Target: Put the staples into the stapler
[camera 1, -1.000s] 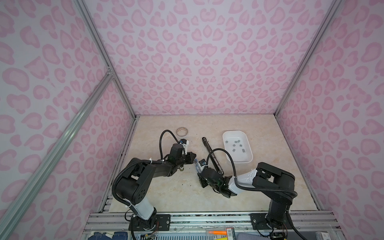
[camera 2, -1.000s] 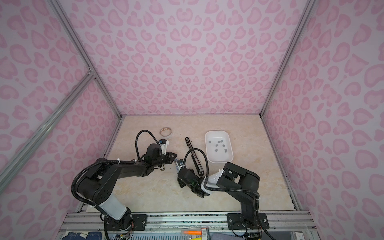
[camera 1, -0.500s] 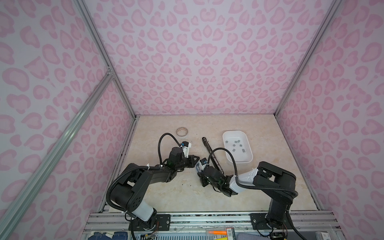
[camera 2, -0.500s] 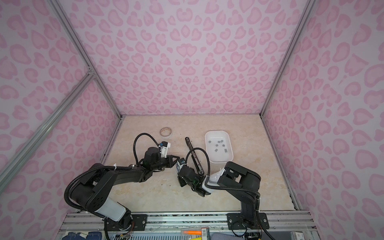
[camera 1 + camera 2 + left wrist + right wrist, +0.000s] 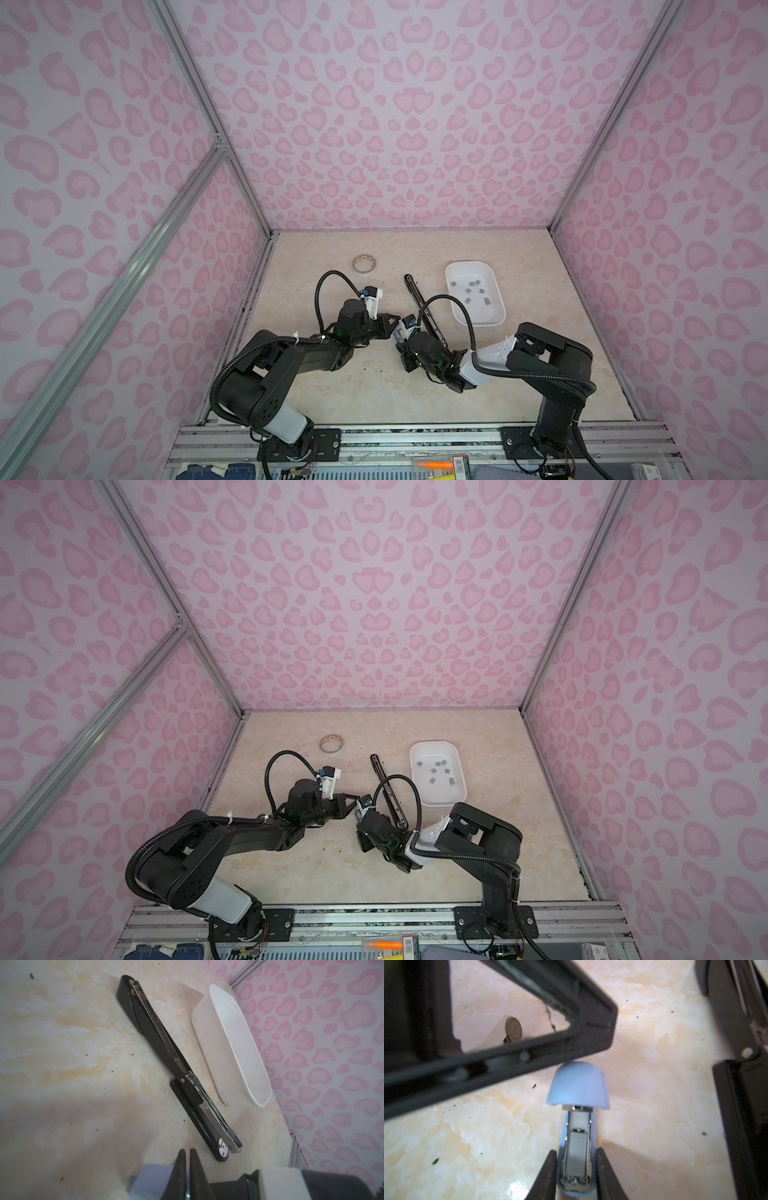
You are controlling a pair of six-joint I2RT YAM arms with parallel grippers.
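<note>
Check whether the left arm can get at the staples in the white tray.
Likely not directly: left gripper is shut; black stapler and right arm's cable lie before the staples.

Long black stapler (image 5: pixel 414 291) blocks the way toward the white tray (image 5: pixel 478 321).

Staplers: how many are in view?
2: a long black stapler lying open beside the white tray, and a small blue stapler clamped in the right gripper. The arms could hide others.
</note>
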